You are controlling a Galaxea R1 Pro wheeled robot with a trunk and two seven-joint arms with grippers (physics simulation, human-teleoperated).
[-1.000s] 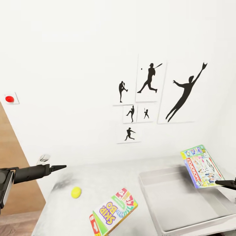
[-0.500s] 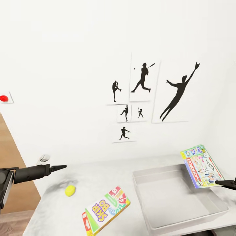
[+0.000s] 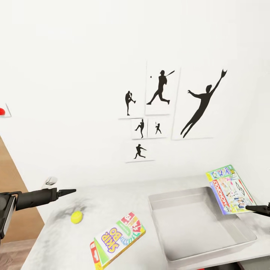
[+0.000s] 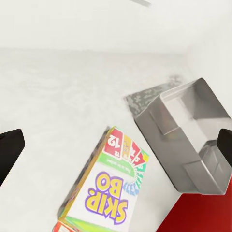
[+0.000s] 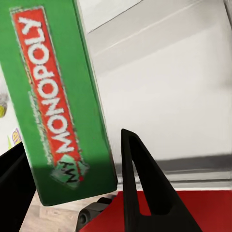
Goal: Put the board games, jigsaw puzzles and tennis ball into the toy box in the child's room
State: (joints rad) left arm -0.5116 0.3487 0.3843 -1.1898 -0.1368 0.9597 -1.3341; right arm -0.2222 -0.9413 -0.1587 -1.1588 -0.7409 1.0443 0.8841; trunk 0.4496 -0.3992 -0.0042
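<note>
The green-blue Monopoly board game (image 3: 229, 189) hangs tilted over the right rim of the pale grey toy box (image 3: 176, 195), with my right gripper (image 3: 250, 208) shut on its lower edge. The right wrist view shows the box's green side (image 5: 53, 101) pinched between the two dark fingers (image 5: 140, 183), above the toy box floor (image 5: 164, 92). A Skip-Bo board game (image 3: 118, 238) lies flat on the table (image 3: 112, 197) left of the toy box. The tennis ball (image 3: 77, 216) rests further left. My left gripper (image 3: 69, 191) hovers open above the ball's side of the table. Beneath it are the Skip-Bo box (image 4: 108, 188) and the toy box (image 4: 183, 130).
White wall with black baseball silhouette prints (image 3: 161, 90) rises behind the table. A red knob (image 3: 2, 111) sits at the wall's left edge above a wooden door panel (image 3: 11, 195). Something red (image 4: 203, 212) lies below the table's near edge.
The whole picture has slid left and a little up, so the camera moved. Both grippers keep their places in it, and the toy box now lies less far under the held Monopoly box.
</note>
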